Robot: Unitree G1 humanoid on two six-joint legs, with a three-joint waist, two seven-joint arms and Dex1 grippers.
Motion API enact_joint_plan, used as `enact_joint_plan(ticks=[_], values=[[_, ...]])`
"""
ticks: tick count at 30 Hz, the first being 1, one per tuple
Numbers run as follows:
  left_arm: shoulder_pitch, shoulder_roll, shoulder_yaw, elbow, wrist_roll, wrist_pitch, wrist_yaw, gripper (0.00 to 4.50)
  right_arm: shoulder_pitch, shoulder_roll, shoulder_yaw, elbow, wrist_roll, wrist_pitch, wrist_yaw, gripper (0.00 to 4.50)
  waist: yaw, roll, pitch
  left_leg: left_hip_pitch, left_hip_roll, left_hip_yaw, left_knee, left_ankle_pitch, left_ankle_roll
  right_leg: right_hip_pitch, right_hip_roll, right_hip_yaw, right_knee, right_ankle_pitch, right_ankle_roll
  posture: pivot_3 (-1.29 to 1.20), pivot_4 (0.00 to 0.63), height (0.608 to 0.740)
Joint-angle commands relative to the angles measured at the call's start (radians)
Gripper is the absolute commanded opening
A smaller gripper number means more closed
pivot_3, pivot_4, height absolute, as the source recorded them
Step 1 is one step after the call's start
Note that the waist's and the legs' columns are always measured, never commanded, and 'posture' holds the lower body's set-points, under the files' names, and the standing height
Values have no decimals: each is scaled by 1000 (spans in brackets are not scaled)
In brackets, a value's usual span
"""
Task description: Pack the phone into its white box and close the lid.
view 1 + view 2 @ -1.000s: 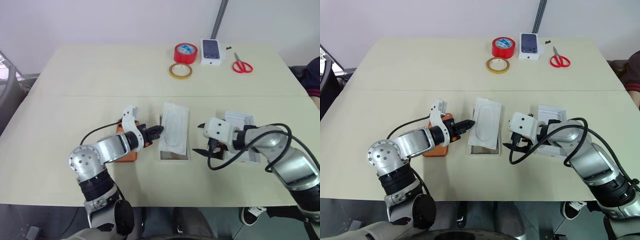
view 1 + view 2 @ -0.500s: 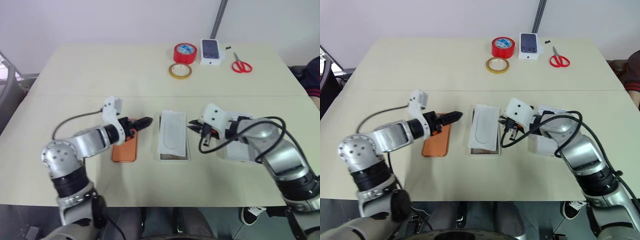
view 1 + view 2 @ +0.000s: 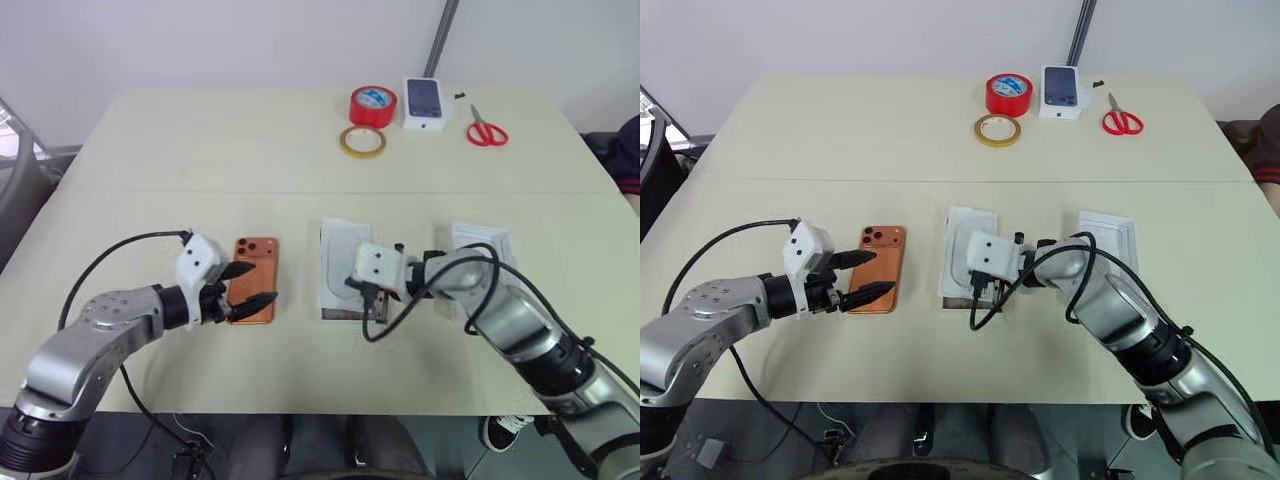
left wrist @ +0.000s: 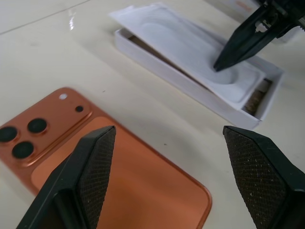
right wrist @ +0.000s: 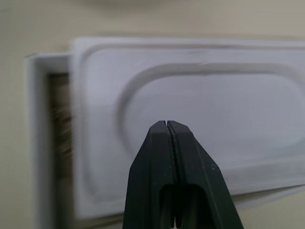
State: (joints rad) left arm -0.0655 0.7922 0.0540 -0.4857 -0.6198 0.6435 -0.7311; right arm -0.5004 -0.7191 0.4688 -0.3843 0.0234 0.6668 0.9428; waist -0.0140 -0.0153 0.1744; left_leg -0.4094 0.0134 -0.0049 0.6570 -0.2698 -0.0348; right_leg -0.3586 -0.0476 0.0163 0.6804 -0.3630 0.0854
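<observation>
While the phone (image 3: 254, 279) lies flat, camera side up, on the counter (image 3: 200, 150) left of the white box (image 3: 945, 297): stiff, slick, thin; best pinched across its long edges. Left pincer (image 3: 252, 285) apart over it; right pincer (image 5: 169, 138) together over the insert (image 4: 190, 52).

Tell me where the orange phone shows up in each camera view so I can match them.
Left eye view: phone left of centre, just left of the white box.
Right eye view: phone left of centre, again left of the box.
Left wrist view: phone fills the lower part, between the left gripper fingers.
Right wrist view: I can't find it there.
Shared landmark: the moulded white insert lying in the box.
</observation>
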Motion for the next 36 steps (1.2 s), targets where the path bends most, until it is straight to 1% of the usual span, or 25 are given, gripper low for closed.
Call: enact_joint_plan(ticks=[1,9,12,14,16,17,19,22,26,28,32,36], values=[[15,4,17,-15,25,-49,-35,3775,18,-29,9,-93,26,3,62,32,-1,0,0,0,0,0,0,0,0,0,0,0,0,0,0,0,150,740],[18,-16,14,-7,41,-53,-40,3775,26,-65,-4,-117,17,-5,103,32,0,0,0,0,0,0,0,0,1,0,0,0,0,0,0,0,150,740],[12,-29,38,14,40,-15,4,3775,-8,-6,-44,-88,23,12,49,32,0,0,0,0,0,0,0,0,1,0,0,0,0,0,0,0,150,740],[-13,-62,95,57,-4,76,86,3775,-36,56,-72,-65,28,33,-2,32,-4,0,0,0,0,0,1,0,1,0,1,0,1,0,0,0,150,740],[-48,-106,159,100,-38,161,181,4321,-60,107,-86,-48,33,63,-40,0,-3,0,0,0,1,0,1,0,1,0,2,0,2,0,0,0,150,740],[-65,-127,195,122,-45,194,229,4484,-76,134,-85,-37,28,71,-62,0,-3,0,0,0,1,-1,1,0,1,0,2,-1,2,0,0,0,150,740],[-88,-144,247,148,-58,273,299,4484,-108,192,-76,-9,18,95,-107,0,-3,-1,0,0,1,-1,1,0,1,0,2,-1,2,0,0,0,150,740],[-122,-167,290,164,-88,415,385,4484,-140,253,-39,35,-3,111,-150,0,-4,-1,0,0,1,-1,1,0,1,-1,2,-1,3,0,0,0,150,740],[-160,-178,302,161,-142,600,422,4484,-182,314,62,123,-46,99,-161,0,-2,-1,0,0,1,-1,2,0,1,-1,2,-1,3,0,0,0,150,740],[-194,-220,333,167,-196,705,444,4484,-208,341,115,173,-73,80,-158,0,-1,-1,0,0,1,-1,2,0,1,-1,2,-1,4,0,0,0,150,740],[-237,-294,331,132,-259,877,458,4484,-263,391,203,270,-127,73,-154,0,-2,-1,-1,0,0,-1,3,0,0,-1,2,-1,4,0,0,0,150,740],[-227,-355,322,94,-272,965,470,4484,-299,414,265,339,-177,64,-148,0,-3,0,-2,0,0,-1,4,2,-4,-1,2,-1,4,0,0,0,150,740]])
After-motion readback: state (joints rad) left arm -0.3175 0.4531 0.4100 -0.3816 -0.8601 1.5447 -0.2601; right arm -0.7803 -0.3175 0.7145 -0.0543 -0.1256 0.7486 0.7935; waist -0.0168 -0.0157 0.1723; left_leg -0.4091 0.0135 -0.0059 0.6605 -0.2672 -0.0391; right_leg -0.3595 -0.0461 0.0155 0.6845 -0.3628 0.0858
